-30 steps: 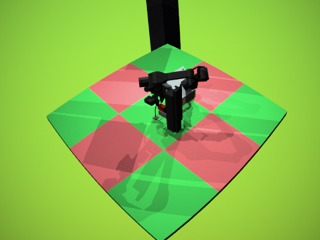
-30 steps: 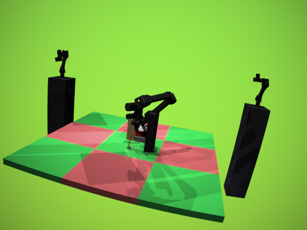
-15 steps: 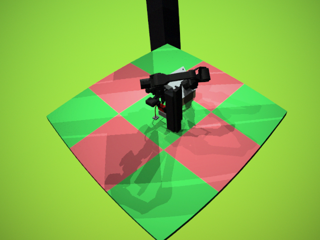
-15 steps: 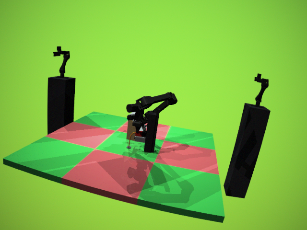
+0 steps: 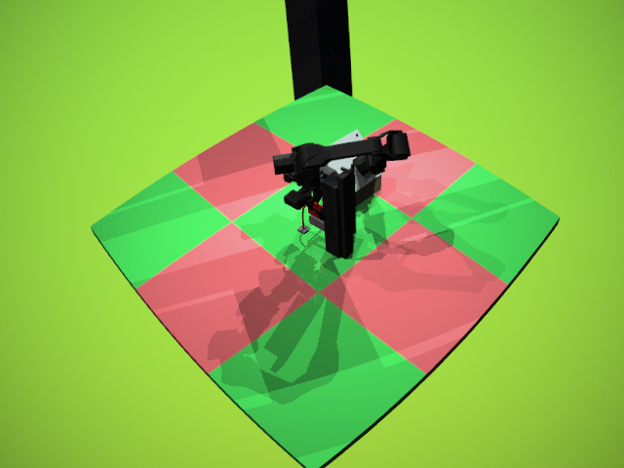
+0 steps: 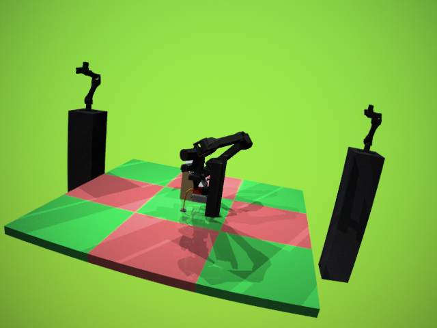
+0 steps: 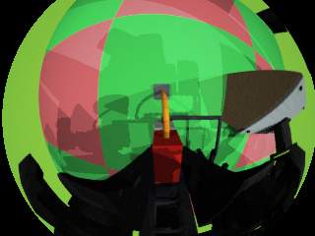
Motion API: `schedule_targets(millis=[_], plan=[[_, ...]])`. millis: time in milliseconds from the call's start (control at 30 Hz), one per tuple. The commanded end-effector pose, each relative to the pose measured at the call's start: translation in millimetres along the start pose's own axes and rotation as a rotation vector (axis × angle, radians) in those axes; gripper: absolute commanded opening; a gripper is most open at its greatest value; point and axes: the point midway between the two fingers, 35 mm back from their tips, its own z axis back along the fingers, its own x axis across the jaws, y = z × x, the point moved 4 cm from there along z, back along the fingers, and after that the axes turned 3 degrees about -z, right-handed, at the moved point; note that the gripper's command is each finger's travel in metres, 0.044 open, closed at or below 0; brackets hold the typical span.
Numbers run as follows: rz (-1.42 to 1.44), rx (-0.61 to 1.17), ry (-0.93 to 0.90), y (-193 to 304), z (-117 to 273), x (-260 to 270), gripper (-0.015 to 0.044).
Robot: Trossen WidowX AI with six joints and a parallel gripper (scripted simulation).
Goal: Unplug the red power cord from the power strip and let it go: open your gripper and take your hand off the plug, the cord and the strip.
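The red plug (image 5: 316,209) (image 6: 198,190) (image 7: 167,164) sits on the grey power strip (image 5: 316,221) (image 6: 199,197). My gripper (image 7: 166,150) is shut on the plug, with one dark finger against each side in the wrist view. The arm above hides much of the fingers in the top and exterior views. The cord (image 5: 303,215) (image 6: 184,199) (image 7: 165,115), orange in the wrist view, arcs from the plug down to a small grey block (image 5: 302,230) (image 6: 183,210) (image 7: 161,89) on the mat. The plug's prongs are hidden, and part of the strip is behind the black column.
A black column (image 5: 338,216) (image 6: 214,188) stands close beside the strip. A brown and white box (image 5: 368,191) (image 6: 186,185) (image 7: 261,98) is behind it. A thin black frame (image 7: 220,140) shows right of the plug. Two other arms stand on far pedestals (image 6: 87,148) (image 6: 352,215).
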Motion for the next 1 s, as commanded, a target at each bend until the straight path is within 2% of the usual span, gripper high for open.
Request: schedule_targets(millis=[0,967], plan=[[-0.003,0.000,0.000,-1.8,0.7,-0.2,0.0000],[-0.003,-0.005,-0.004,-47.2,4.8,3.1,0.0000]])
